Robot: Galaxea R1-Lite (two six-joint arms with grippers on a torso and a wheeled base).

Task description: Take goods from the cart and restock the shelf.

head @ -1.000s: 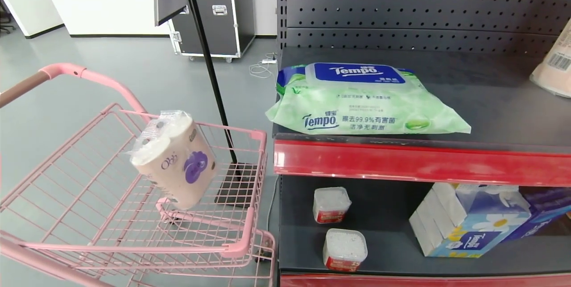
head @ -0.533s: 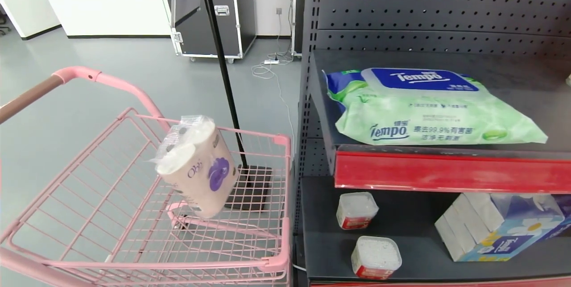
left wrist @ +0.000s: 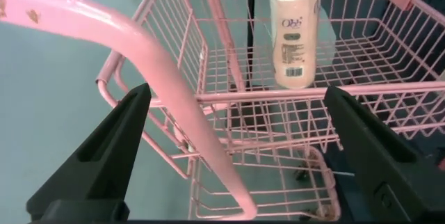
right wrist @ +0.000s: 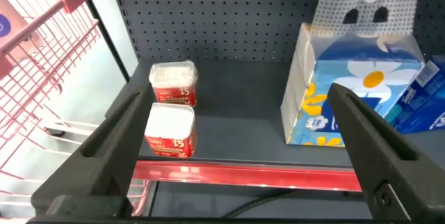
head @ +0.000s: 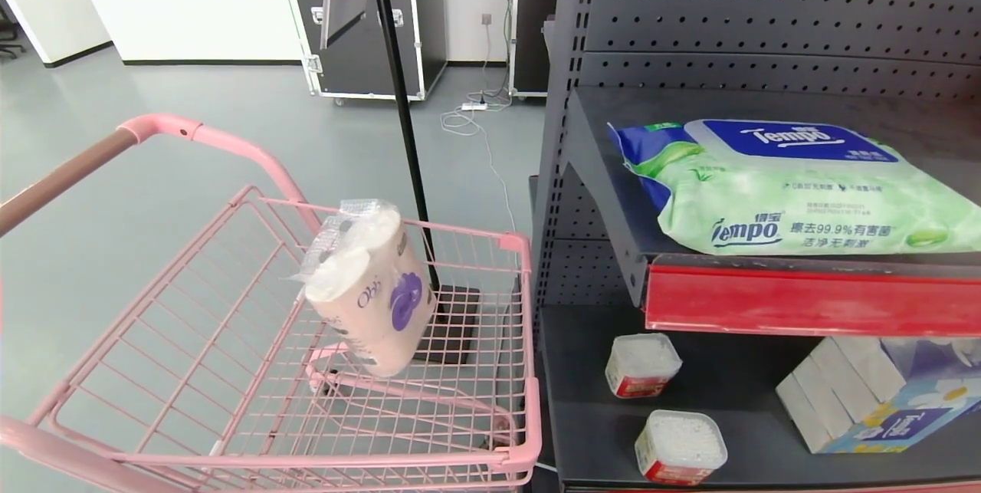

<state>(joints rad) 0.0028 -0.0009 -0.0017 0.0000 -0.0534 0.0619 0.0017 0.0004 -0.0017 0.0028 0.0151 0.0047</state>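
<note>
toilet roll pack [head: 372, 301] tilted in pink cart [head: 530, 370], perhaps touching mesh.

The cart [head: 526, 355] stands on the floor to the left of the shelf unit [head: 805, 310], its right side just beside the unit's end. A pack of toilet rolls [head: 372, 290] stands tilted inside the cart, at its far end. Behind the cart rises a stand [head: 402, 140], its base [head: 452, 324] on the floor beyond the far wall. Farther back stands a case [head: 425, 18], with a cable [head: 467, 121] on the floor to its right. On the upper shelf [head: 605, 171] a pack of wipes [head: 797, 194] lies flat near the front edge. On the lower shelf [head: 582, 401] two tubs sit at the left, one [head: 642, 364] behind the other [head: 680, 445], and a pack of tissues [head: 866, 397] lies to their right.
</note>
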